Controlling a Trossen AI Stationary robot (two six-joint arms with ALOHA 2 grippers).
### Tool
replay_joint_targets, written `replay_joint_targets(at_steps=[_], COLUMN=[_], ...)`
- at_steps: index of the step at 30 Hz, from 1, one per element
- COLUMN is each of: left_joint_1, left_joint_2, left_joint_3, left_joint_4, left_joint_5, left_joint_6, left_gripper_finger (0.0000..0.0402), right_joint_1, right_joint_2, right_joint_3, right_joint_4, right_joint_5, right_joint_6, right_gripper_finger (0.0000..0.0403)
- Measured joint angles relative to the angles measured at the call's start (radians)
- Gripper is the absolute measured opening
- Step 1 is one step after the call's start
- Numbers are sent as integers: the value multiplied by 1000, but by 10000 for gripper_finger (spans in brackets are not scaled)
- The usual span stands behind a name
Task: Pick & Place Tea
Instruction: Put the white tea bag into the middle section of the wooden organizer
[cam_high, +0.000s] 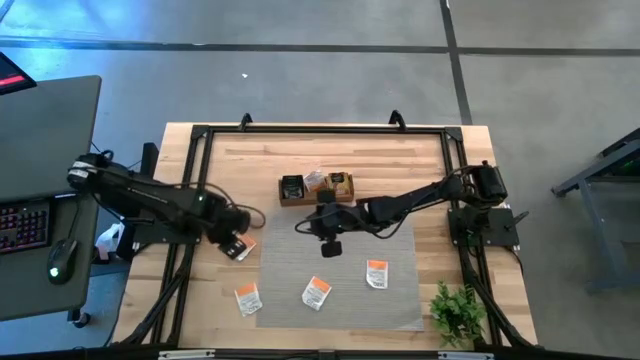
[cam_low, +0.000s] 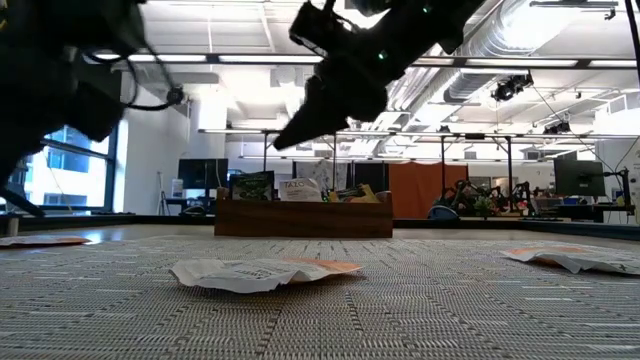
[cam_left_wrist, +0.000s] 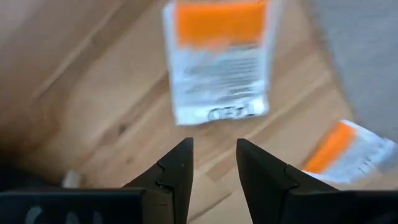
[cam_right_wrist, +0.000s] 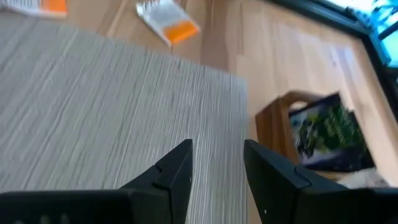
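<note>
One sachet (cam_left_wrist: 219, 62) just ahead of left claw (cam_left_wrist: 213, 163)

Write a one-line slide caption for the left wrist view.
Left pincer, fingers apart and empty, above a white-and-orange tea sachet on the wooden table, with a second sachet nearby.

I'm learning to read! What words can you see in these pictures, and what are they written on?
"TAZO": on the white sachet standing in the wooden box, low view.
Print on the white-and-orange sachet ahead of the left gripper: too blurred to read.
Print on the dark sachet in the box: too blurred.
Sachets on the mat: too small.
</note>
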Motion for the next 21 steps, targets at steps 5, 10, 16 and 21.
replay_joint_targets(at_steps=[5,10,16,21], left_joint_1=[-94,-135,-135,-135], left_joint_2=[8,8,8,8], left_joint_3=[-65,-116,-120,-133], left_joint_4=[28,146,177,174], left_joint_5=[-31,-83,-126,-141], left_joint_6=[-193,-220,-192,-192], left_gripper_finger=[120,120,120,120], right_joint_1=[0,0,0,0], right_joint_2=[0,0,0,0], right_joint_3=[0,0,0,0], right_joint_4=[-45,-45,-41,-40], right_joint_5=[34,38,38,38], right_joint_6=[1,2,4,4], right_gripper_finger=[140,140,140,140])
